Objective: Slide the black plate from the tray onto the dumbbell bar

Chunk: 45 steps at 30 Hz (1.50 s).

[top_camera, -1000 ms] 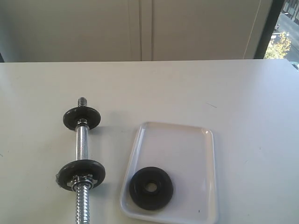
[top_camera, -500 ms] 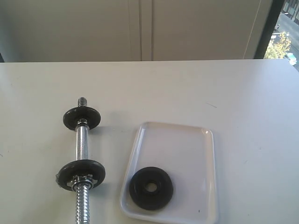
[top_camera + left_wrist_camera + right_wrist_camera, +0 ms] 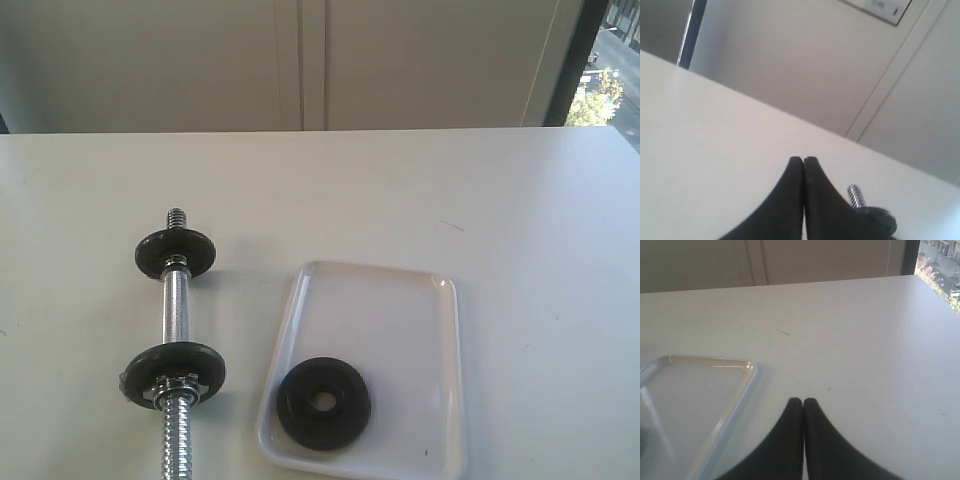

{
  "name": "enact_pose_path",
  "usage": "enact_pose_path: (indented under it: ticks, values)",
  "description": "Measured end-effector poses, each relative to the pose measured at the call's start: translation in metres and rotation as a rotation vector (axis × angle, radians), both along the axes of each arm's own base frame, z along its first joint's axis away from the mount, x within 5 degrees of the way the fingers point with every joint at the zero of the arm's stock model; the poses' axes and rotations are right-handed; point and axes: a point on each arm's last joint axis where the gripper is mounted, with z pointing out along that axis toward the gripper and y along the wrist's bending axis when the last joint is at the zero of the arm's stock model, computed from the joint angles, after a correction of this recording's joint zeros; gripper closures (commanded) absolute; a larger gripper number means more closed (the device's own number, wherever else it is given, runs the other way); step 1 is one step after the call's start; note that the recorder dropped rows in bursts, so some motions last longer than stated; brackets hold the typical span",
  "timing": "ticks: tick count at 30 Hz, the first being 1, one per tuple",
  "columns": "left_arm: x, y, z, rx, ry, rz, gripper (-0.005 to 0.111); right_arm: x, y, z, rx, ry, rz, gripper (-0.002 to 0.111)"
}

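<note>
I see the black plate [image 3: 323, 403] lying in the tray [image 3: 400, 300], dumbbell bar [image 3: 174, 305] beside it. My left hand [image 3: 803, 160] and right hand [image 3: 803, 401] are pinched together, empty.

Bright even daylight, window [image 3: 608, 85] at far right, pale desk [image 3: 400, 180] slightly washed out, soft faint shadows, wrist views a little blurred

Shows a white table [image 3: 400, 180] with a short dark mark [image 3: 452, 225] right of middle. Behind it, pale wall panels [image 3: 420, 60] split by a vertical seam. At far right, a dark window frame [image 3: 572, 60] and leafy trees [image 3: 600, 98] outside. On the table's left, a far black disc [image 3: 150, 255] and a near black disc [image 3: 207, 368], well apart.
</note>
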Motion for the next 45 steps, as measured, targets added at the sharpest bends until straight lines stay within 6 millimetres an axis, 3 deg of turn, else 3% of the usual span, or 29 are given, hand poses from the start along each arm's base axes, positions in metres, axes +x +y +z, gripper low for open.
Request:
enact_pose_path:
  ticks: [10, 17, 25, 29, 33, 38, 45]
  values:
    - [0.059, -0.005, 0.046, 0.23, 0.426, -0.112, 0.107, 0.0, 0.0, 0.0, 0.0, 0.0, 0.0, 0.108]
    - [0.099, -0.034, 0.037, 0.285, 0.627, -0.303, 0.107, 0.0, 0.0, 0.0, 0.0, 0.0, 0.0, 0.108]
    - [0.136, -0.075, 0.014, 0.325, 0.68, -0.449, 0.107, 0.0, 0.0, 0.0, 0.0, 0.0, 0.0, 0.108]
    - [0.152, -0.082, -0.002, 0.329, 0.681, -0.45, 0.107, 0.0, 0.0, 0.0, 0.0, 0.0, 0.0, 0.108]
    - [0.162, -0.089, -0.003, 0.321, 0.678, -0.458, 0.107, 0.0, 0.0, 0.0, 0.0, 0.0, 0.0, 0.108]
    - [0.158, -0.126, -0.013, 0.449, 0.69, -0.619, 0.107, 0.0, 0.0, 0.0, 0.0, 0.0, 0.0, 0.108]
    - [0.172, -0.136, 0.01, 0.483, 0.752, -0.652, 0.107, 0.0, 0.0, 0.0, 0.0, 0.0, 0.0, 0.108]
